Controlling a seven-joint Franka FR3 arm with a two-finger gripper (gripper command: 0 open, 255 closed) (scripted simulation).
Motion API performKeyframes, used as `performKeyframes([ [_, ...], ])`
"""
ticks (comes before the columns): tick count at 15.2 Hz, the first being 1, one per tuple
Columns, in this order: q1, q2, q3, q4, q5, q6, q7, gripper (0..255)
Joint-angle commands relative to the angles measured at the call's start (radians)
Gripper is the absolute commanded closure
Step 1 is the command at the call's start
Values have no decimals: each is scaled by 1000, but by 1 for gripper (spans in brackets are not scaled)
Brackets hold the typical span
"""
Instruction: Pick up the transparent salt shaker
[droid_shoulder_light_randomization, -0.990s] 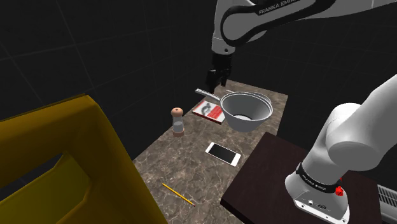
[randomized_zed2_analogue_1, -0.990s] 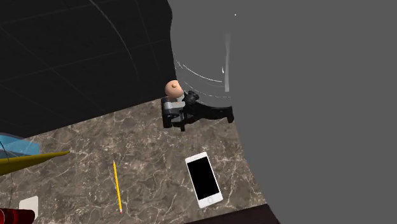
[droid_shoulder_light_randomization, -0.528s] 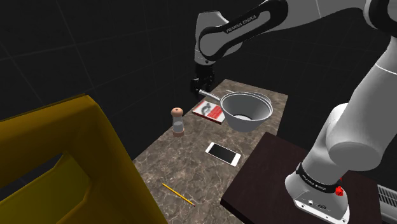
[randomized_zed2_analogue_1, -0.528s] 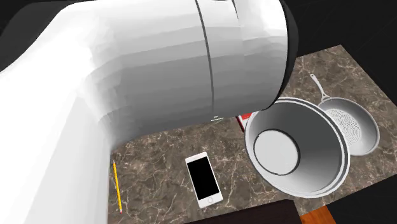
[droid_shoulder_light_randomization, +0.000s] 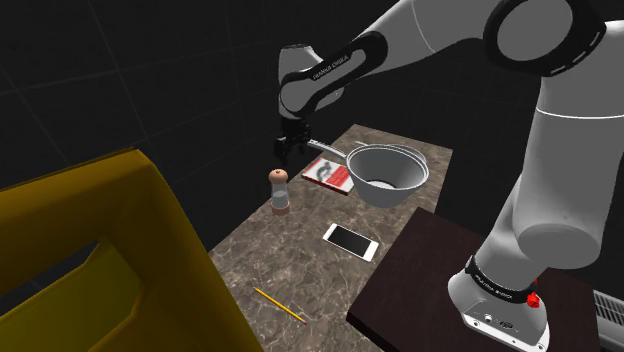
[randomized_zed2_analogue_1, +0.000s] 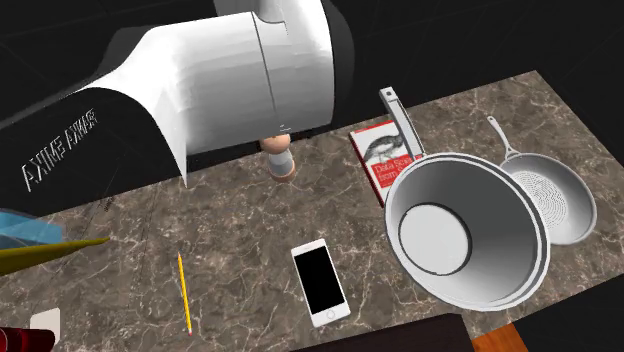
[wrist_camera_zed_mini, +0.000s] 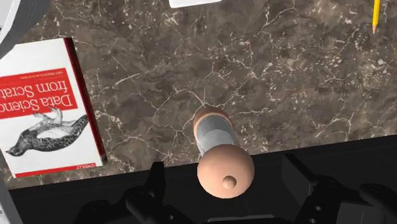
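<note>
The white Franka arm is reaching across a dark marble counter, its black gripper hanging just above the salt shaker and not touching it. In the wrist view the two fingers are standing well apart on either side of the shaker's rounded tan cap, gripping nothing. The shaker, clear-bodied with pale contents, is standing upright near the counter's far edge, toward the shoulder view's left. A red-and-white book titled "Data Science from Scratch" is lying flat just beside it, and a long pan handle is running over the book's corner in the second exterior view. A large grey pan is sitting beyond the book, toward that view's right, with a smaller frying pan at its far side. A white phone is lying face up, screen dark, near the counter's front edge, with a yellow pencil well apart from it. A big yellow shape is filling the shoulder view's lower left, and the arm's dark stand is sitting at its lower right.
</note>
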Motion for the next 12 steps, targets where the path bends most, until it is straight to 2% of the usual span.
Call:
performKeyframes([
  [1,4,84,3,85,-2,4,1,0],
  [6,15,279,8,292,-10,0,2,0],
  [12,15,323,8,275,-10,60,2,0],
])
